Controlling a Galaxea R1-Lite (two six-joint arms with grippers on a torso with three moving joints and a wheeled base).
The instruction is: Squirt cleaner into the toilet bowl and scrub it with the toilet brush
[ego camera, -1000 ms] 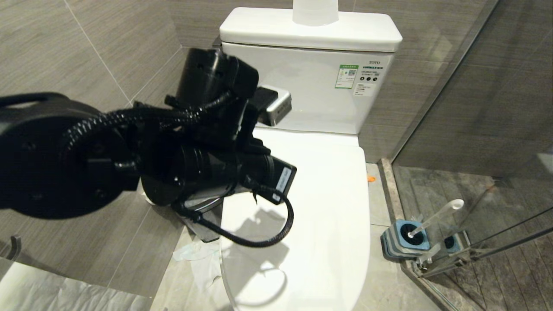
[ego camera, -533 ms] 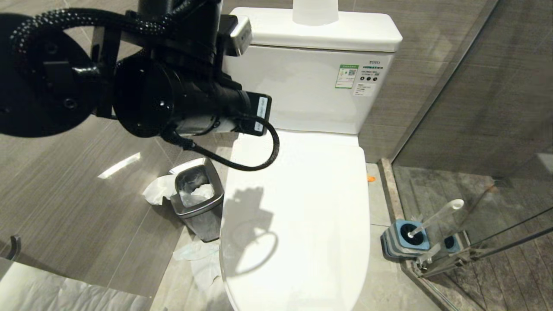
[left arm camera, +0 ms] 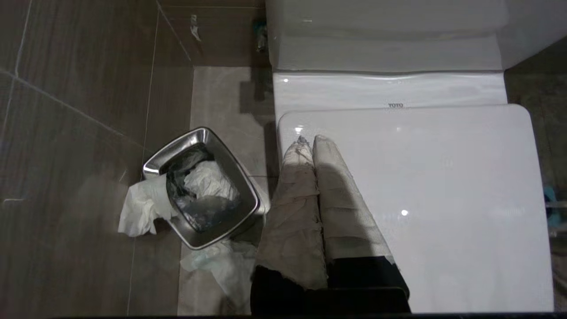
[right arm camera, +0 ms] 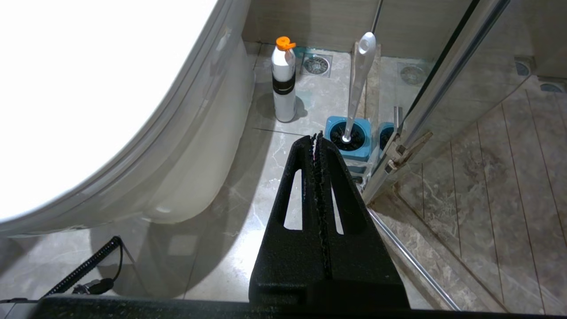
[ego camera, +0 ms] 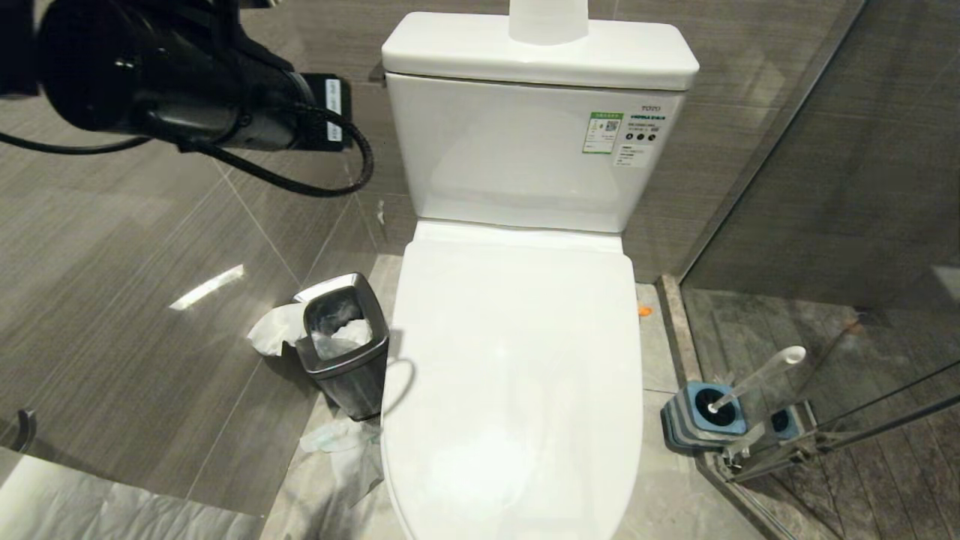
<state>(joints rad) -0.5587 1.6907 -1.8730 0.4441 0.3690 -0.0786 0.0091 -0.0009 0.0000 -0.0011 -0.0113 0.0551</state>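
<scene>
With the toilet bowl (ego camera: pixel 517 375) at frame centre under its closed lid, the toilet brush (ego camera: pixel 754 379) at lower right, and our left gripper (left arm camera: pixel 308 141) pressed together empty, we should first hook the lid's edge.

Toilet (ego camera: pixel 517 360) centre, lid down, tank behind. Bin (ego camera: pixel 343 341) on floor at toilet's left, touching paper (ego camera: pixel 271 328) beside it. Brush (ego camera: pixel 754 379) in holder (ego camera: pixel 703 416) at toilet's right, against glass partition (ego camera: pixel 832 225). Bottle (right arm camera: pixel 283 84) on floor behind holder.
</scene>
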